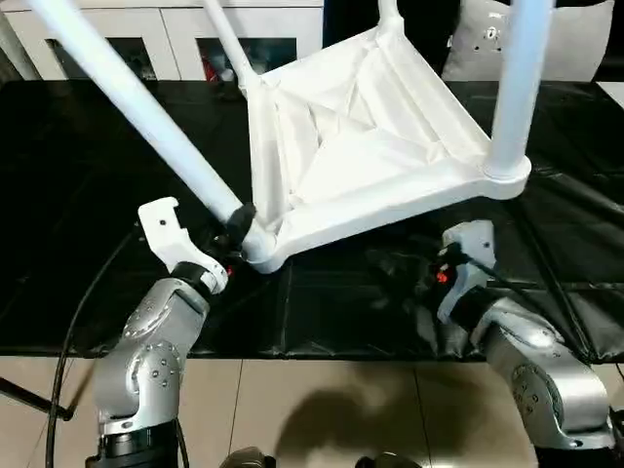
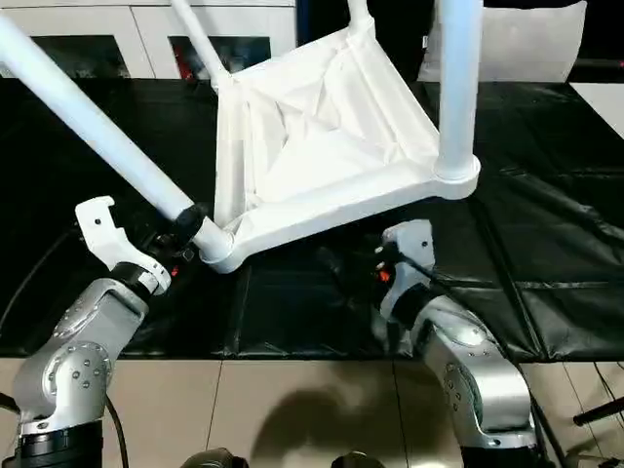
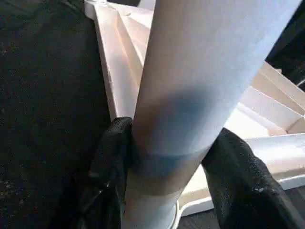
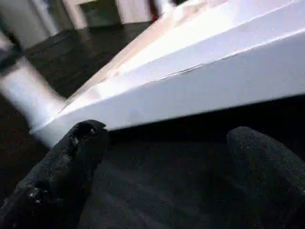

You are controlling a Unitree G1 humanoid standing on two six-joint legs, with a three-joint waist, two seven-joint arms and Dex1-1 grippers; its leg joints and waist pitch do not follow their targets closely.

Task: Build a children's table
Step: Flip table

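Observation:
The children's table top (image 1: 361, 146) lies upside down and tilted on the black worktable, ribs facing up. Its near-right corner is raised. White legs stand in its sockets: a long one (image 1: 136, 107) slanting up and left from the near-left corner, an upright one (image 1: 517, 88) at the near-right, two more at the far corners (image 1: 229, 44). My left gripper (image 1: 239, 226) is shut on the slanting leg (image 3: 200, 81) just above its socket, black fingers (image 3: 112, 162) on both sides. My right gripper (image 4: 167, 167) is open above the worktable, below the top's near edge (image 4: 214, 81) and apart from it.
The black-covered worktable (image 1: 97, 195) ends at a front edge just before my forearms, with beige floor tiles below. White cabinets (image 1: 117, 39) line the back. A black cable (image 1: 88, 302) hangs at the left, and a white object (image 2: 507, 49) stands at the back right.

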